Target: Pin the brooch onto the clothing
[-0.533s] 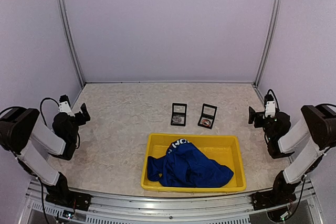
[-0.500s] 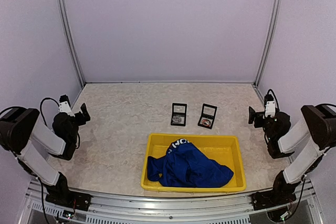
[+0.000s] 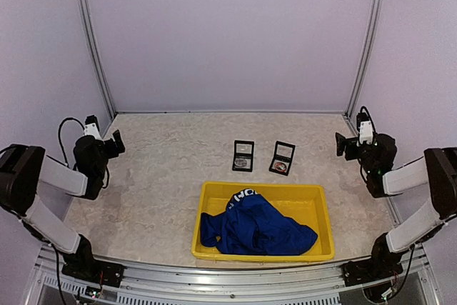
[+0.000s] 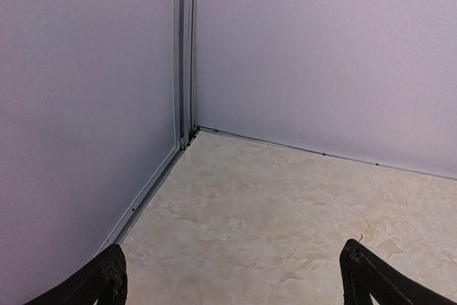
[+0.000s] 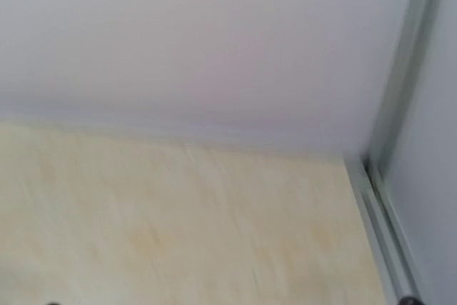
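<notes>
The left pincer [image 3: 115,143] hangs spread wide and empty at the left edge of the surface [image 3: 164,176], looking into the far corner. The right pincer [image 3: 342,146] does the same on the other side; its own view is blurred, but its fingers stand apart at the edges and nothing is between them. Both are well apart from everything they need. The shirt [image 3: 257,228] lies crumpled in the yellow tray [image 3: 207,198] near the front, with only a bit of white print showing on a fold. Beyond the tray stand two small open boxes [image 3: 243,155], one beside the other [image 3: 282,157]. Each has a small item inside, and I think the brooch is one of these, but from here it is too small to tell which. I see several risks. The shirt is bunched, so a pincer that grasps it may take several layers together, and the pin could then go through both front and back. The tray walls may also stop a low approach, or the tray may come up with the cloth. The boxes are light, I think, and a push from a wide pincer could slide or close them. The brooch is very small, so it may slip out.
</notes>
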Motion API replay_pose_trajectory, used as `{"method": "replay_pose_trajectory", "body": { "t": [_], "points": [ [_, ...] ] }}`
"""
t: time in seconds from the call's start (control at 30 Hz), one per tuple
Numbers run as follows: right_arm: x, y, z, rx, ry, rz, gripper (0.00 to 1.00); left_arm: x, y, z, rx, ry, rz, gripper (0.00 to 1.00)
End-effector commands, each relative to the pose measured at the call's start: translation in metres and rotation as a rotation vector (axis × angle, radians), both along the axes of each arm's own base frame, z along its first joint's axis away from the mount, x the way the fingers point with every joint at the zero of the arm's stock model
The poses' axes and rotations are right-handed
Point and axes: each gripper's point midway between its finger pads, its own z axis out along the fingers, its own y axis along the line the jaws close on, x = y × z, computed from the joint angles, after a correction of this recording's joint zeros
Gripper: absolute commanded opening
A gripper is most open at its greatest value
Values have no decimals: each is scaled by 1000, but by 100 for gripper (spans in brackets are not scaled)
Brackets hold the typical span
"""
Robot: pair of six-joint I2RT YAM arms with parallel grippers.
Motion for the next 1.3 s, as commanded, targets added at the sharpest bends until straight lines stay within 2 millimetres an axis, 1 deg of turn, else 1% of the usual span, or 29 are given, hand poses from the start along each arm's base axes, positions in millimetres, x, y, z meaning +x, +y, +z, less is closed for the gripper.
{"method": "replay_pose_trajectory", "body": {
  "t": [0.0, 0.03, 0.07, 0.1, 0.13, 0.17, 0.2, 0.27, 0.3, 0.37, 0.4, 0.43, 0.47, 0.5, 0.53, 0.57, 0.6, 0.63, 0.67, 0.7, 0.73, 0.77, 0.83, 0.87, 0.97, 1.0, 1.1, 1.2, 1.27],
  "points": [
    [15, 36, 60, -2, 28, 211, 99, 19, -6, 36, -15, -4, -8, 99],
    [15, 46, 72, 12, 31, 268, 99, 21, -18, 48, -17, -42, -66, 99],
    [13, 56, 83, 27, 43, 334, 99, 21, -36, 68, -1, -92, -142, 99],
    [11, 66, 90, 39, 57, 396, 99, 22, -58, 85, 32, -129, -231, 99],
    [9, 75, 98, 56, 69, 450, 100, 25, -82, 97, 76, -141, -324, 99],
    [7, 82, 102, 74, 86, 501, 99, 28, -111, 110, 133, -145, -433, 99],
    [5, 88, 102, 92, 116, 538, 99, 30, -143, 117, 177, -126, -563, 99],
    [4, 98, 101, 113, 167, 592, 100, 28, -205, 123, 244, -72, -831, 99],
    [4, 103, 101, 116, 189, 610, 100, 27, -233, 112, 261, -16, -960, 99],
    [3, 114, 96, 117, 227, 630, 99, 21, -283, 102, 307, 46, -1168, 99],
    [3, 119, 92, 112, 241, 628, 99, 23, -301, 78, 337, 123, -1230, 99],
    [2, 128, 86, 110, 256, 636, 99, 23, -321, 73, 397, 132, -1276, 99],
    [1, 136, 80, 109, 273, 648, 99, 27, -336, 59, 428, 171, -1304, 99],
    [0, 144, 73, 106, 294, 657, 99, 33, -350, 57, 457, 179, -1320, 99],
    [-1, 150, 64, 98, 319, 665, 98, 38, -366, 35, 468, 229, -1355, 99],
    [-1, 155, 59, 89, 334, 670, 98, 40, -379, 19, 482, 267, -1394, 99],
    [0, 158, 52, 80, 354, 666, 98, 42, -391, 15, 499, 276, -1422, 99],
    [2, 159, 46, 74, 369, 663, 98, 46, -401, -6, 508, 315, -1444, 99],
    [4, 160, 38, 72, 387, 660, 97, 50, -410, -7, 516, 307, -1459, 99],
    [5, 161, 33, 73, 398, 659, 98, 54, -416, -15, 516, 311, -1475, 99],
    [7, 162, 28, 75, 410, 661, 98, 57, -421, -15, 515, 303, -1485, 99],
    [7, 164, 23, 80, 423, 665, 97, 62, -425, -25, 508, 313, -1491, 99],
    [8, 167, 15, 91, 449, 678, 95, 71, -432, -28, 512, 304, -1493, 99],
    [8, 169, 10, 98, 464, 687, 94, 75, -434, -37, 516, 316, -1496, 99],
    [6, 177, 6, 118, 475, 721, 92, 82, -441, -54, 526, 343, -1501, 99],
    [5, 178, 6, 122, 474, 726, 92, 83, -442, -65, 525, 363, -1498, 99],
    [4, 181, 5, 120, 471, 730, 91, 83, -445, -79, 525, 381, -1503, 99],
    [2, 183, 6, 116, 473, 735, 91, 83, -446, -81, 534, 377, -1508, 90],
    [2, 183, 5, 114, 476, 731, 91, 82, -447, -80, 540, 374, -1510, 79]
  ]
}}
